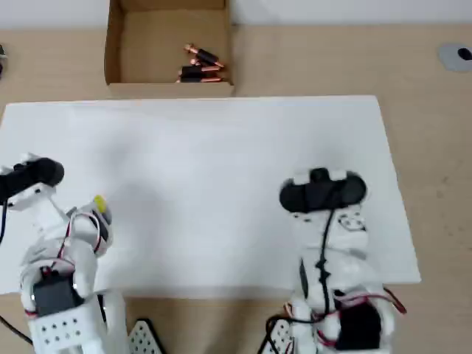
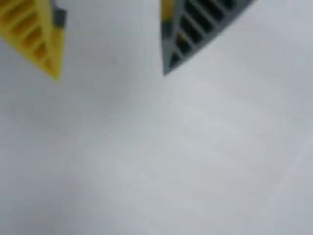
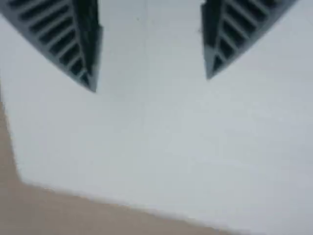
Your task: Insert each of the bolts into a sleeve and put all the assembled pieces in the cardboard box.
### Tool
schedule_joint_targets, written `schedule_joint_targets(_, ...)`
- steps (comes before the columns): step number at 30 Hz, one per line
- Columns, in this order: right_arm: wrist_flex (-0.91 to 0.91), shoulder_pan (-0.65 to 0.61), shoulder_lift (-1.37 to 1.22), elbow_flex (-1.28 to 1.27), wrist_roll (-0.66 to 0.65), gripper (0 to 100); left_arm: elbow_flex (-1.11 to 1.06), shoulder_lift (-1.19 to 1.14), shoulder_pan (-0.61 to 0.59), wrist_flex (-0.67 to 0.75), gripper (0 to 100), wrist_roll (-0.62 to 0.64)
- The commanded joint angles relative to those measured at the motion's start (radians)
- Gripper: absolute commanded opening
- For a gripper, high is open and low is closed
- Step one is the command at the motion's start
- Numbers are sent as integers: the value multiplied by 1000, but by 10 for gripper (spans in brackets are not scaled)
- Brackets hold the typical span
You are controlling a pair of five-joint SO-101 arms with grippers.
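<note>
Several copper bolts in black sleeves point(image 1: 201, 65) lie together inside the cardboard box point(image 1: 114, 51) at the far edge of the table. The left arm sits folded at the near left, its gripper point(image 2: 111, 76) open over bare white mat, one finger yellow point(image 2: 36, 36) and the other grey point(image 2: 195, 29). At the near right the right arm is folded too, and its gripper point(image 3: 150, 83) stands open above the mat close to the mat's edge, with nothing between its grey fingers point(image 3: 63, 39).
A large white mat point(image 1: 199, 184) covers the middle of the wooden table point(image 1: 435, 147). A small grey and black object point(image 1: 457, 55) lies at the far right corner. The arm bases point(image 1: 59, 310) stand at the near edge.
</note>
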State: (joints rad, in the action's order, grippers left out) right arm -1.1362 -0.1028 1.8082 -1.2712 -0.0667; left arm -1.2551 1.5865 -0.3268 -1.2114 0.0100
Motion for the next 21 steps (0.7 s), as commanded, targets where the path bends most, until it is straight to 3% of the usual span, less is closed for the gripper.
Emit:
schedule_joint_targets(1, 63, -7, 104, -73, 0, 178, 15, 188, -9, -60, 72, -69)
schedule_joint_targets(9, 80, -7, 113, -160, -6, 178, 3, 237, -18, -144, 60, -115)
schedule_joint_targets(21, 78, -5, 111, -325, -2, 178, -127, 239, -18, -149, 60, -110)
